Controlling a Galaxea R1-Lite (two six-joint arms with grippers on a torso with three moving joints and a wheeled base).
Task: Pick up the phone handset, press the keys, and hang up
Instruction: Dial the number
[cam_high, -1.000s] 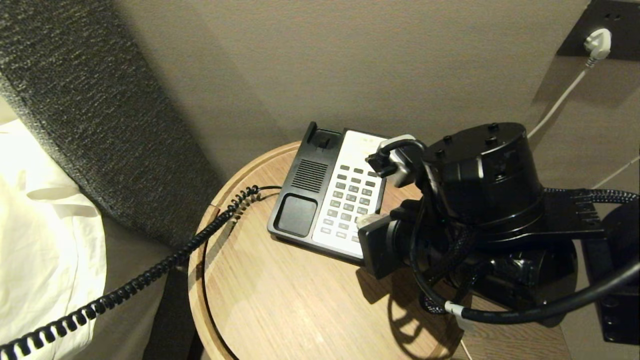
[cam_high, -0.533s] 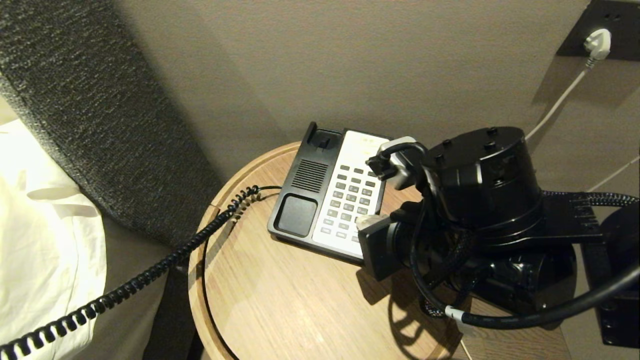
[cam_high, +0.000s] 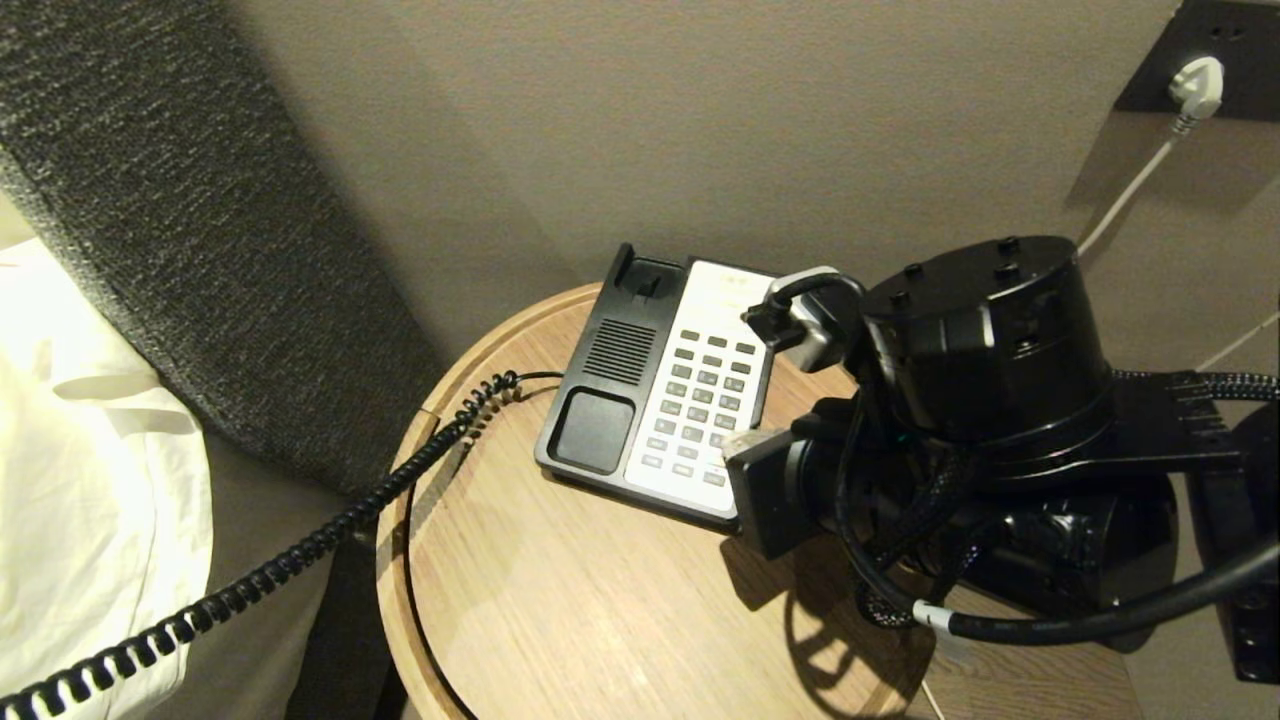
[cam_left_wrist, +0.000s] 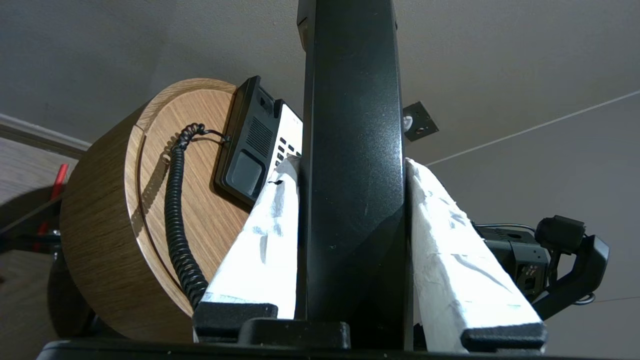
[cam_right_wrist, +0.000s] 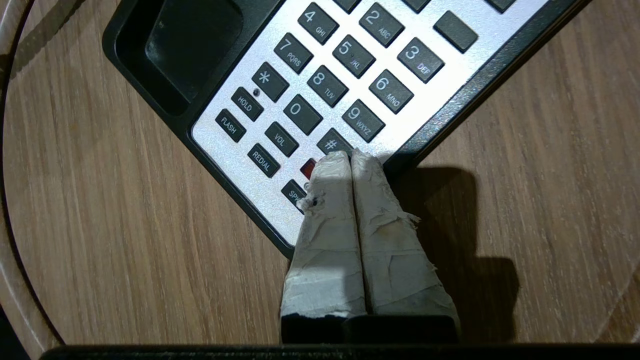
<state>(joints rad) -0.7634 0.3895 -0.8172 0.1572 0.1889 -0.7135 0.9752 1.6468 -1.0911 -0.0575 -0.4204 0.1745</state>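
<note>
The coiled cord (cam_high: 300, 550) runs from the lower left up onto the round wooden table (cam_high: 560, 620). In the left wrist view the left gripper (cam_left_wrist: 352, 165) clamps the phone handset (cam_left_wrist: 352, 150) between its taped fingers (cam_left_wrist: 260, 240), held off the phone base (cam_high: 640, 390). On the base, the keys (cam_right_wrist: 320, 90) read 4 GHI to 9 WXYZ, plus HOLD, FLASH, VOL and REDIAL. The right gripper (cam_right_wrist: 351, 155), fingers pressed together and empty, has its tips over the # key and the red key. Compared with a second ago, the right arm (cam_high: 980, 420) has shifted slightly rightward in the head view.
</note>
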